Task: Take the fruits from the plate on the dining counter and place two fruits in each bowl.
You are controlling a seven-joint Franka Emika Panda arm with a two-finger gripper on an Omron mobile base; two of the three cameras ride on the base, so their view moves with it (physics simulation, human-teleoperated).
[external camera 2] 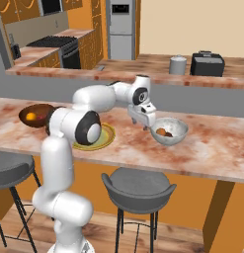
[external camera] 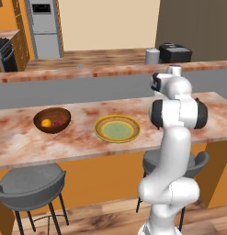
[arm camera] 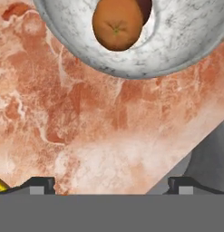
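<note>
Pinkish marbled worktop (external camera 2: 212,148) is seen beneath the wide-open, empty fingers (external camera 2: 145,126), which are held just beside the grey stone bowl (external camera 2: 179,129) holding two fruits (arm camera: 117,25), the plate (external camera: 105,125) lying emptied behind them.

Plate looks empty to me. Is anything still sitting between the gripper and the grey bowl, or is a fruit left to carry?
Nothing visible stands between them. The gripper hangs open and empty beside the grey bowl, which holds the orange fruit and a dark one. The plate is bare; the wooden bowl holds two.
</note>
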